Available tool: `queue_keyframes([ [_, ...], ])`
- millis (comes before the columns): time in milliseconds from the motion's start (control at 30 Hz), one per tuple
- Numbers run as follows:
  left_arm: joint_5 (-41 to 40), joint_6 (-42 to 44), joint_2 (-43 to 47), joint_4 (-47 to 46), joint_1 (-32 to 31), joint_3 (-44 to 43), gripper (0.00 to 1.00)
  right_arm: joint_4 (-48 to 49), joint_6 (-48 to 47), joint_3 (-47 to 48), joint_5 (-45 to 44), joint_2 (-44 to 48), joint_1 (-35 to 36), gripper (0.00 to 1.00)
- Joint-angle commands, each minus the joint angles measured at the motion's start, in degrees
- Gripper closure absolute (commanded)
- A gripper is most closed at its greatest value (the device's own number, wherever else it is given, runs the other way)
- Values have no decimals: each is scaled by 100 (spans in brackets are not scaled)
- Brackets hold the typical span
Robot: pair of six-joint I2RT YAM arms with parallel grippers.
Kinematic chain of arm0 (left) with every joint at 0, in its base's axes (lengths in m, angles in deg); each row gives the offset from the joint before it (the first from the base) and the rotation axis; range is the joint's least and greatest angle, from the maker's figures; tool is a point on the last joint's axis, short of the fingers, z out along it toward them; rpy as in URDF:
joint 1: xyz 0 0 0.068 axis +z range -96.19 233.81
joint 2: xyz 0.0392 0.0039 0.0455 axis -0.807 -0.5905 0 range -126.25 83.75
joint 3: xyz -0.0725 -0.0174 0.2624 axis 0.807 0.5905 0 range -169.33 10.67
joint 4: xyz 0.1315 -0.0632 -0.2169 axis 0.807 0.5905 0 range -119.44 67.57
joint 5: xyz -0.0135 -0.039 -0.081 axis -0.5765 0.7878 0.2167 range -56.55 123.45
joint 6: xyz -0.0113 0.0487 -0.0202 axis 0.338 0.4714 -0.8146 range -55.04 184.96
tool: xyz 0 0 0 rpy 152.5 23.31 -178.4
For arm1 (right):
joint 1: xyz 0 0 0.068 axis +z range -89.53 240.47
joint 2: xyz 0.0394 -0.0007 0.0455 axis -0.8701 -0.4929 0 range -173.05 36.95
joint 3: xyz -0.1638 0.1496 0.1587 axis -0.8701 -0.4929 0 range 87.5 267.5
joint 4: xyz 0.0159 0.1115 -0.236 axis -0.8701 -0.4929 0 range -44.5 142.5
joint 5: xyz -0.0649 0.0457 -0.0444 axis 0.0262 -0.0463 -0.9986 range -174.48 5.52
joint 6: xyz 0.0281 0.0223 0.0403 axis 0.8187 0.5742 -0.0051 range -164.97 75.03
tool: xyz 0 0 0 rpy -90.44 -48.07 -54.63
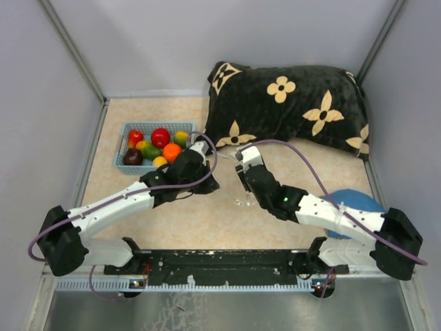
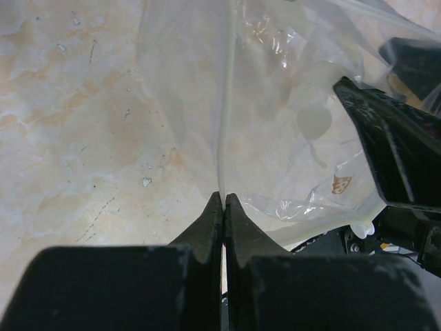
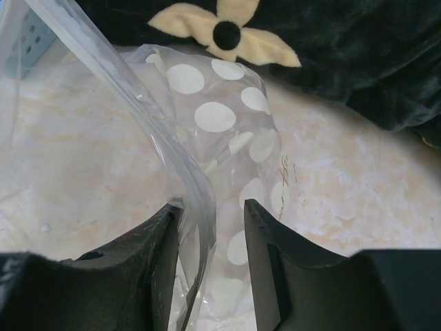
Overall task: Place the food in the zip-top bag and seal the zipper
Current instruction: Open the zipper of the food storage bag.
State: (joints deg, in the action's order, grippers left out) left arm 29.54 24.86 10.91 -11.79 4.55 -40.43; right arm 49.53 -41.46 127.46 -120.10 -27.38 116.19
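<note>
Worktop (image 1: pixel 207 227): pale marbled surface, walled on three sides.

Zip-top bag (image 3: pixel 220 117): clear crinkly film printed with white round dots. It is held up off the worktop at the middle, between the two arms and in front of the pillow. No food shows inside it.

Zipper (image 3: pixel 117 76): thicker clear strip along the bag's mouth edge, running down to the right gripper's left-hand finger. Whether it is pressed closed cannot be told.

Left gripper (image 2: pixel 224 203): jaws closed tight, pinching a thin edge of the bag. The film rises away from the tips.

Right gripper (image 3: pixel 212 207): jaws a narrow gap apart, with a fold of the bag's film hanging between them and lying against one finger (image 3: pixel 162 262). It is not clamped.

Food (image 1: pixel 160 138): toy fruits and vegetables in red, orange, yellow, green and one dark brown. All lie in the light blue plastic basket (image 1: pixel 118 163) at the left rear, beside the left arm's wrist.

Pillow (image 1: pixel 289 103): black plush with cream flower motifs, along the back right.

Blue round object (image 1: pixel 358 202): right side, partly hidden under the right arm.
</note>
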Motion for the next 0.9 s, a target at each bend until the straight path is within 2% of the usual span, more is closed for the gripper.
queue_keyframes([
  [0, 209, 199, 221, -156, -40, -166, 100, 276, -62, 436, 95, -301, -39, 57],
  [133, 131, 288, 222, -93, -46, -167, 100, 168, -30, 650, 202, -477, -45, 60],
  [300, -371, 319, 172, 301, -37, -117, 100, -211, -62, 940, -38, -471, -142, 87],
  [400, -668, 213, 190, 340, -40, 61, 100, -404, -59, 990, -47, -303, -336, 100],
  [700, -882, 81, 280, 292, 81, 145, 99, -568, -58, 829, -87, 157, -708, 100],
  [867, -744, 165, 326, 51, 102, -6, 82, -496, -79, 738, 182, 179, -706, 100],
])
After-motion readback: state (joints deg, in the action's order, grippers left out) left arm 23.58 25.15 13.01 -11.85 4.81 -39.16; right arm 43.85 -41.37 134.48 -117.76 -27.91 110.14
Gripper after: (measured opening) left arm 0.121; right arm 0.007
